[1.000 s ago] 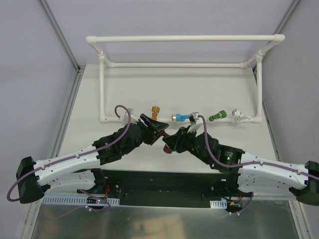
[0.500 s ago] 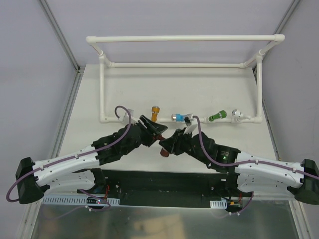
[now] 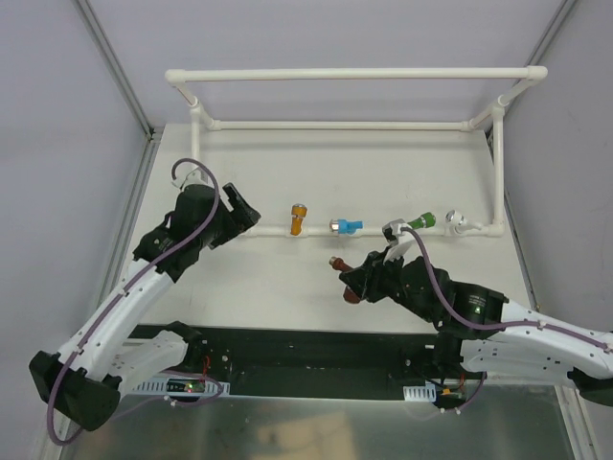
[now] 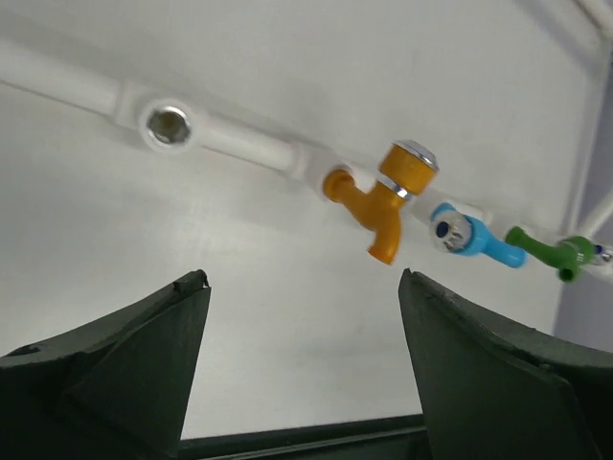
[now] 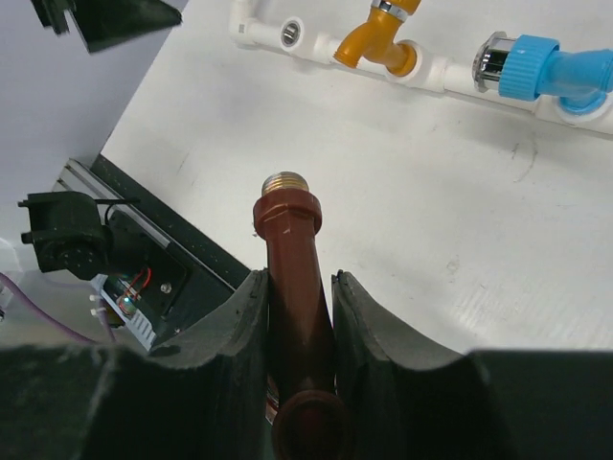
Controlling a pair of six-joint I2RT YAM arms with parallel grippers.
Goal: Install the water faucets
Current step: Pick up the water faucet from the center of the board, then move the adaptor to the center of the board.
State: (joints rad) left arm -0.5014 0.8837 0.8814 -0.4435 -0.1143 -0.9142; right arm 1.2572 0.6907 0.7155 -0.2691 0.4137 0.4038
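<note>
Aim the small brown plastic faucet (image 5: 287, 216), clamped in the closed right gripper (image 5: 297, 283) above the table (image 5: 431, 220), squarely at the empty white pipe socket (image 5: 290, 34). Leave the open, empty left gripper (image 4: 302, 283) aside.

Left pincer (image 4: 302, 287) spread wide, right pincer (image 5: 299, 280) clamped tight, arms well apart

Brown faucet (image 5: 287, 222): you see it pinched in the right gripper (image 5: 299, 283), threaded end forward.
Orange faucet (image 3: 299, 218), blue faucet (image 3: 347, 227), green faucet (image 3: 419, 222): seated along your white pipe (image 3: 271, 231).
</note>
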